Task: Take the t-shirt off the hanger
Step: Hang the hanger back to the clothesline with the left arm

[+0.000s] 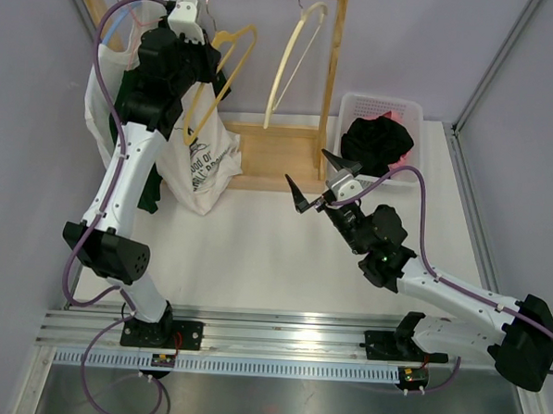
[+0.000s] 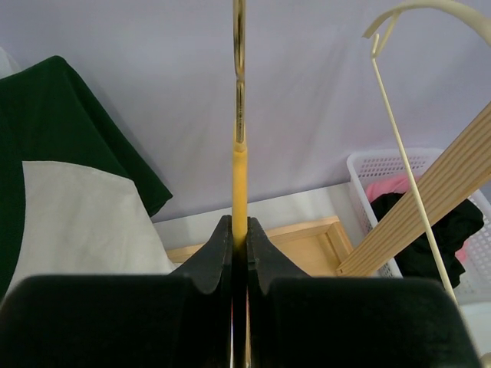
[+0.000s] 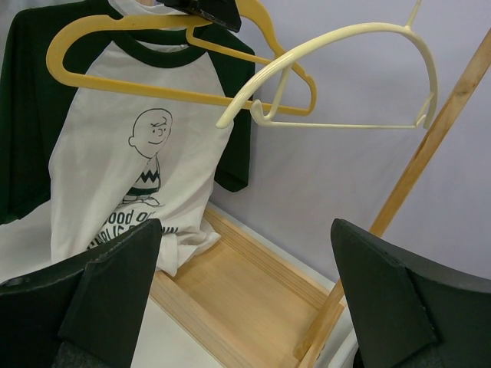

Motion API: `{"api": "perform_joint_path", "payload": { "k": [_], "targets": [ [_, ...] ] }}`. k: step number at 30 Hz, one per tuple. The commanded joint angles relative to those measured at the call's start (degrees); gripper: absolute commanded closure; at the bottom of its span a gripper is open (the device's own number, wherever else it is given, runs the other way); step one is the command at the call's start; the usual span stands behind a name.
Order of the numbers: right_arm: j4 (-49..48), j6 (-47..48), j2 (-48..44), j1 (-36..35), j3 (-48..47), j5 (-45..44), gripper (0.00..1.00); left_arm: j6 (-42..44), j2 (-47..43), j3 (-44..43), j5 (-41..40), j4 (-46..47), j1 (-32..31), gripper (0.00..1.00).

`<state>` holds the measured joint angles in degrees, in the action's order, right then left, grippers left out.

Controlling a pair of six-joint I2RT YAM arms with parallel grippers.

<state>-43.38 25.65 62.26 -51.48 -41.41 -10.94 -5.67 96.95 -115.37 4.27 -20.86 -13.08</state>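
pale purple walls stand around a white surface (image 1: 255, 262) with a wooden rack (image 1: 334, 80) at the back. the left fingers (image 2: 219, 257) pinch the yellow hanger (image 2: 240, 176) tight, likely to keep it steady. the t-shirt (image 3: 146, 153) hangs right by it, at the rack's left end. the right fingers (image 3: 115, 284) are spread wide and hold nothing, ready to tug the cloth, i think.

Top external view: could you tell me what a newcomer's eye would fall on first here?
The white t-shirt with dark green sleeves, hanging at the left of the wooden rack, stands out first. Beside it the left pincer is shut on a yellow hanger, while the right pincer hovers open over the table, near a white basket of dark clothes.
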Motion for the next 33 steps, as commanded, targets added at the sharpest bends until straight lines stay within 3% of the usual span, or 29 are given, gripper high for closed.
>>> {"api": "perform_joint_path", "payload": {
  "k": [1,17,24,33],
  "targets": [
    [-0.66,-0.34,-0.47,0.24,-0.08,-1.28,0.01,-2.15,-0.79,-3.72,0.56,9.35,-0.01,1.00],
    [0.04,-0.51,-0.03,0.33,-0.60,-0.22,0.01,-3.38,-1.76,-6.62,1.61,10.15,-0.98,1.00],
    [0.48,-0.95,-1.09,0.33,-0.16,0.83,0.01,-1.98,-7.82,5.04,0.56,11.46,-2.12,1.00],
    [0.40,-0.86,0.05,0.33,-0.60,0.83,0.00,-0.22,-13.36,13.76,0.38,13.21,-2.12,1.00]
  ]
}}
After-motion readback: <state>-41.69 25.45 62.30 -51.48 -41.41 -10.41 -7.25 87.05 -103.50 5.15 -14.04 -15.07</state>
